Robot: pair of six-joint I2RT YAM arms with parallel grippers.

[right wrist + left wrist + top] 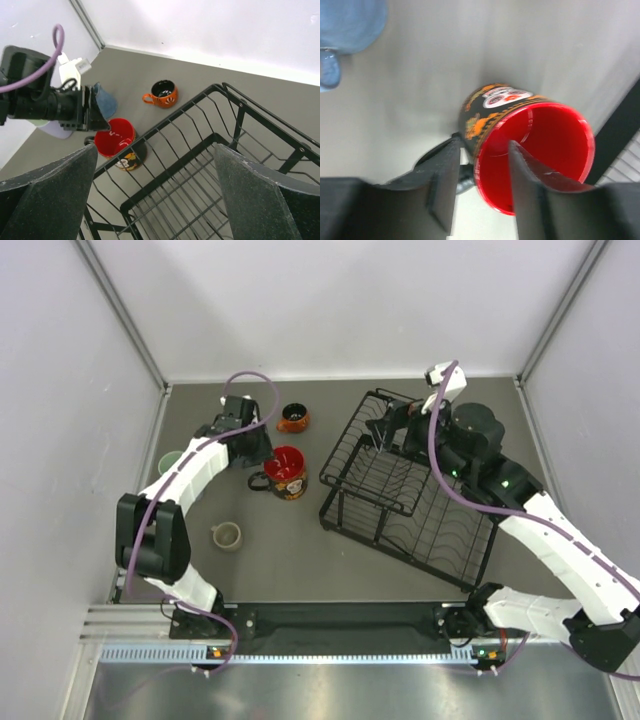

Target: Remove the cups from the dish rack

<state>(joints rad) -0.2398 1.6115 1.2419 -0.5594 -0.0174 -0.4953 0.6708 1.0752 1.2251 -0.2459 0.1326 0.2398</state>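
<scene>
Left arm: reaches toward the desk's (300, 570) far-left corner, wrist pitched down. The left pincer (484, 145) is released, its jaws parted astride the rim of the red patterned mug (535, 145), one finger inside and one outside by the black handle. The glossy mug stands upright, off the black wire dish rack (420, 510), just beside its left edge.

Right arm: bent over the rack's far end. The right pincer (155, 200) is spread wide, grasping nothing.

Open matte grey desk lies along the near edge around the beige mug (227, 536). The squat orange cup (293, 419) sits near the far edge.

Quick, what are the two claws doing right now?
Left gripper: open, straddling rim of the red patterned mug.
Right gripper: open, empty, over the dish rack.
</scene>
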